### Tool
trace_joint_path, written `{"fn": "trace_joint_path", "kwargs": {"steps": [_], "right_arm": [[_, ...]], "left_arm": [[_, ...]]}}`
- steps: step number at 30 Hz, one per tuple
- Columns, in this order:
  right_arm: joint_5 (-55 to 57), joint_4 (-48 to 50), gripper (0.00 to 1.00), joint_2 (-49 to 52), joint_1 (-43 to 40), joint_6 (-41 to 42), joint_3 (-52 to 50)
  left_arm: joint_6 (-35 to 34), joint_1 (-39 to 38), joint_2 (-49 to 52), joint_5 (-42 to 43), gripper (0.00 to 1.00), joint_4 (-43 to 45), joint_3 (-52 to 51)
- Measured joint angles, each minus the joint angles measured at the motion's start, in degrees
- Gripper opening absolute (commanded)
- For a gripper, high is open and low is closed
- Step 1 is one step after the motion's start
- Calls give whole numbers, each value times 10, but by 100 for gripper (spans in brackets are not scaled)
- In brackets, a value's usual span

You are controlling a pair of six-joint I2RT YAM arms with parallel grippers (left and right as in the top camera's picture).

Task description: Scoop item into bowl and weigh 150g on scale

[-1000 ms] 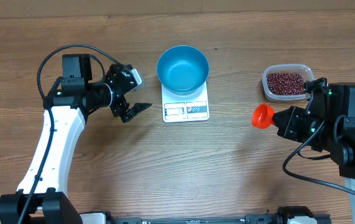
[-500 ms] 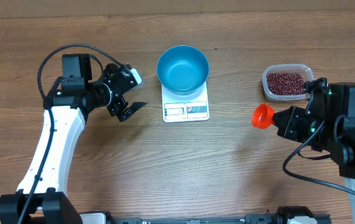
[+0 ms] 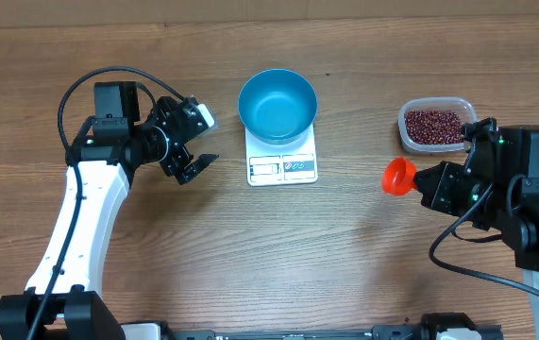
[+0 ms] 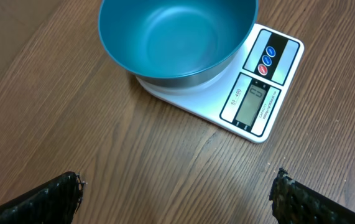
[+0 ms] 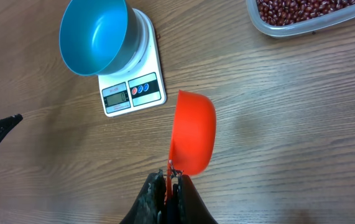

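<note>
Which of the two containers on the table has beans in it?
The clear plastic tub standing apart from the scale: it holds dark red-brown beans. The blue bowl on the scale is empty.

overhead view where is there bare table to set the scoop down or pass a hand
Widest bare patch: the table nearer the robot than the scale and scoop. Also bare: between the scale and the bean tub. Tighter: the gap between the open left tool and the scale.
</note>
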Motion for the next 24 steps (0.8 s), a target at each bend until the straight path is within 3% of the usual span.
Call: {"fn": "trace_joint_path", "kwargs": {"steps": [16, 24], "right_arm": [[0, 0, 4, 0, 0, 0, 0], [0, -5, 4, 0, 0, 0, 0]], "left_arm": [[0, 0, 0, 0, 99, -2, 0], [21, 0, 0, 37, 100, -61, 1]]}}
